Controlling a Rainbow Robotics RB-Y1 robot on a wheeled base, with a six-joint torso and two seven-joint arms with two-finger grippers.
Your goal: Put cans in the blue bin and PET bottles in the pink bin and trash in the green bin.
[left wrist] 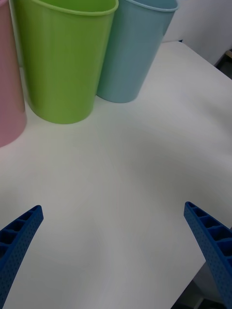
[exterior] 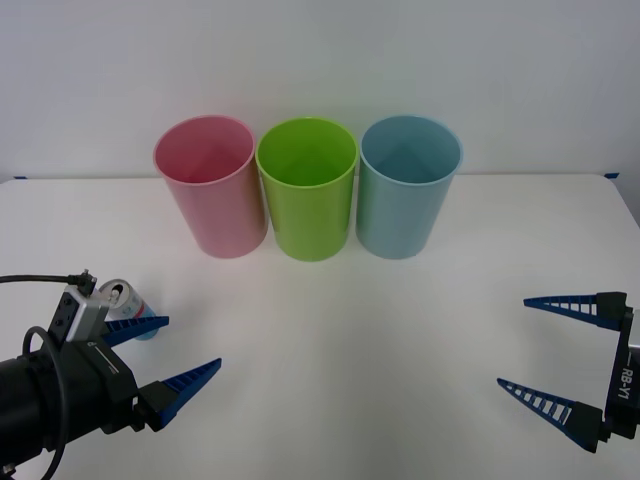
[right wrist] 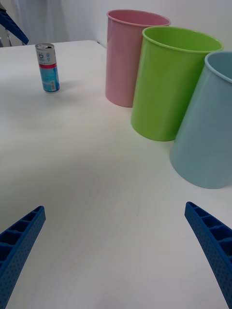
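A small drink can (exterior: 128,309) (right wrist: 48,67) with a silver top and a light blue and white body stands upright at the table's left, partly hidden behind my left wrist. My left gripper (exterior: 172,352) is open just in front of it and to its right, nothing between the fingers. Along the back stand the pink bin (exterior: 210,186) (right wrist: 130,55) (left wrist: 9,82), the green bin (exterior: 309,187) (right wrist: 171,82) (left wrist: 65,58) and the blue bin (exterior: 405,185) (right wrist: 208,125) (left wrist: 133,48), side by side. My right gripper (exterior: 545,350) hangs open at the front right.
The white table (exterior: 360,340) runs wide between the two arms and in front of the bins. Its far edge meets a white wall just behind the bins. The table's right edge shows in the left wrist view, past the blue bin.
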